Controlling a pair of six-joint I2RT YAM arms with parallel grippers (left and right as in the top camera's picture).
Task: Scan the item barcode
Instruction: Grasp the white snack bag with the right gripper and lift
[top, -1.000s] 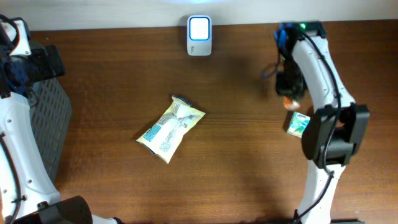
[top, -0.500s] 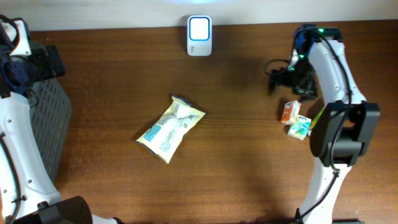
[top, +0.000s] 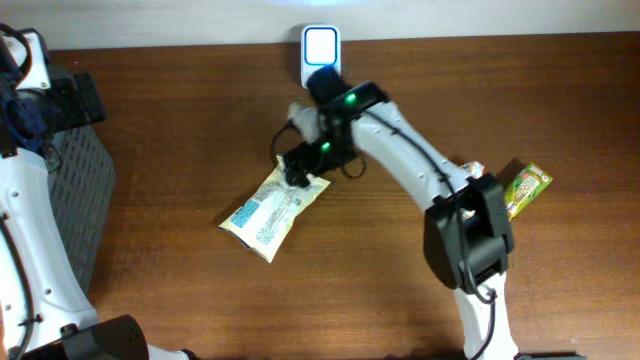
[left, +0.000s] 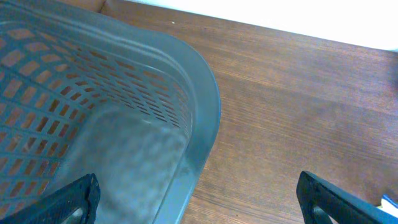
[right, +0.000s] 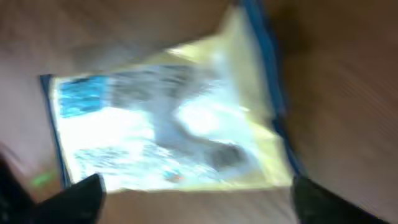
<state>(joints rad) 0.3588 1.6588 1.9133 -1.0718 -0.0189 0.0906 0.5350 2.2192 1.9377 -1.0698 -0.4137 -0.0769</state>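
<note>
My right claw (right: 198, 200) stands wide apart with nothing in it, both tips showing at the bottom corners of the wrist view. Directly beneath it lies the yellow pouch (right: 174, 118), flat on the table (top: 400, 300), blue trim along its edges and a printed panel facing up. That picture is blurred, so I cannot pick out a barcode.

From overhead, the claw sits over the end of the pouch nearest the scanner (top: 320, 45); whether it touches or hangs just above, I cannot tell.

I judge the pouch light, soft and crinkly, with a slick film that will buckle if pinched in the belly. The best hold looks like the flat sealed edge at that near end, where the film is doubled and stiffest. A grip there lets the body hang free for the read, though it may swing or fold and hide the code.

Beyond, the scanner stands at the table's far edge, window lit, near the pouch. Farthest off, my left claw (left: 205, 199) hangs spread and empty over the grey basket (left: 93, 93).
</note>
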